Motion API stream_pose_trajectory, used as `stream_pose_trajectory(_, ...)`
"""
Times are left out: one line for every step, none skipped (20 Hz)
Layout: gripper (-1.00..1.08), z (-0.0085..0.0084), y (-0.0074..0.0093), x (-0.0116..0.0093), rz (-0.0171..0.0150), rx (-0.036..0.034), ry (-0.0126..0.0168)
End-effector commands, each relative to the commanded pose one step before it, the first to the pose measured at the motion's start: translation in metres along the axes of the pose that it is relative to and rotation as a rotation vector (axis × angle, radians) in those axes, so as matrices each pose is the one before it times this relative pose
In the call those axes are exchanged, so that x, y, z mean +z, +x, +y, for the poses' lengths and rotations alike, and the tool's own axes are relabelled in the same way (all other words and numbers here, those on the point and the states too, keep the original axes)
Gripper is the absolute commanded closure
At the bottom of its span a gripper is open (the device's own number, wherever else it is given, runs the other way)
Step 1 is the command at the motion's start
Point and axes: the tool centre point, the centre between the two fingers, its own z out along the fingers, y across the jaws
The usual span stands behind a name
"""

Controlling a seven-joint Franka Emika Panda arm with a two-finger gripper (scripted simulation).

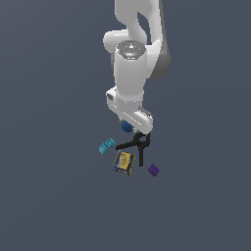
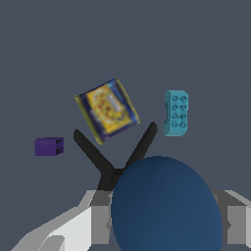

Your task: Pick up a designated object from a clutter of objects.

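Reading the exterior view from its left to its right, the clutter starts with the cyan studded brick (image 1: 107, 145), then the blue-yellow box (image 1: 123, 162) lying flat, then the black red-tipped clamp (image 1: 137, 146) with its handles spread in a V, and last the purple cube (image 1: 153, 169), well apart from the brick. The dark blue ball (image 1: 127, 127) sits above this group in that view, tucked directly beneath the gripper (image 1: 129, 125), so the arm's wrist hides most of it. The wrist view settles the relation that matters: the ball (image 2: 166, 203) fills the space between the two grey fingers (image 2: 100, 223), centred on the gripper's axis, not off to either side. The fingers appear to press on its flanks, so the gripper reads as closed on the ball, though the contact itself is hidden by the ball's curve. Being round, the ball has no long axis to align with. Judging from this, a straight vertical lift should clear the clamp close by.
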Motion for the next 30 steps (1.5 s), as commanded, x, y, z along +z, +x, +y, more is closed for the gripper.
stream_pose_trajectory(1.08,-0.02442,-0.00642,-0.02062,-0.00006,0.00071,0.00031)
stream_pose_trajectory(1.08,-0.00925,-0.00221,-0.00742,0.0,0.0,0.0)
stream_pose_trajectory(1.08,-0.00891,-0.0021,-0.00712,0.0,0.0,0.0)
stream_pose_trajectory(1.08,-0.00857,-0.00198,-0.00688,-0.00047,-0.00019,0.00047)
stream_pose_trajectory(1.08,-0.00833,-0.00192,-0.00661,0.0,0.0,0.0)
stream_pose_trajectory(1.08,-0.00803,-0.0018,-0.00642,-0.00047,-0.00019,0.00047)
stream_pose_trajectory(1.08,-0.00784,-0.00176,-0.00618,0.0,0.0,0.0)
stream_pose_trajectory(1.08,-0.00762,-0.00169,-0.00599,0.0,0.0,0.0)
stream_pose_trajectory(1.08,-0.00735,-0.00158,-0.00586,-0.00048,-0.00019,0.00046)
stream_pose_trajectory(1.08,-0.00722,-0.00156,-0.00564,0.0,0.0,0.0)
stream_pose_trajectory(1.08,-0.00697,-0.00145,-0.00554,-0.00048,-0.00018,0.00046)
stream_pose_trajectory(1.08,-0.00686,-0.00144,-0.00533,0.0,0.0,0.0)
stream_pose_trajectory(1.08,-0.00669,-0.00138,-0.00519,0.0,0.0,0.0)
stream_pose_trajectory(1.08,-0.00645,-0.00127,-0.00512,-0.00047,-0.00018,0.00047)
stream_pose_trajectory(1.08,-0.00637,-0.00127,-0.00491,0.0,0.0,0.0)
stream_pose_trajectory(1.08,-0.00622,-0.00122,-0.00479,0.0,0.0,0.0)
stream_pose_trajectory(1.08,-0.00607,-0.00118,-0.00466,0.0,0.0,0.0)
stream_pose_trajectory(1.08,-0.00584,-0.00107,-0.00464,-0.00046,-0.00018,0.00048)
stream_pose_trajectory(1.08,-0.00579,-0.00108,-0.00443,0.0,0.0,0.0)
stream_pose_trajectory(1.08,-0.00566,-0.00104,-0.00431,0.0,0.0,0.0)
stream_pose_trajectory(1.08,-0.00553,-0.00099,-0.0042,0.0,0.0,0.0)
stream_pose_trajectory(1.08,-0.0054,-0.00094,-0.00409,0.0,0.0,0.0)
stream_pose_trajectory(1.08,-0.00516,-0.00087,-0.00412,-0.00043,-0.0002,0.0005)
stream_pose_trajectory(1.08,-0.00509,-0.00085,-0.00385,0.0,0.0,0.0)
stream_pose_trajectory(1.08,-0.00478,-0.00078,-0.0036,0.0,0.0,0.0)
stream_pose_trajectory(1.08,-0.00443,-0.0007,-0.00333,0.0,0.0,0.0)
stream_pose_trajectory(1.08,-0.00409,-0.00063,-0.00307,0.0,0.0,0.0)
stream_pose_trajectory(1.08,-0.00378,-0.00056,-0.00282,0.0,0.0,0.0)
stream_pose_trajectory(1.08,-0.00348,-0.00049,-0.0026,0.0,0.0,0.0)
stream_pose_trajectory(1.08,-0.00321,-0.00044,-0.00239,0.0,0.0,0.0)
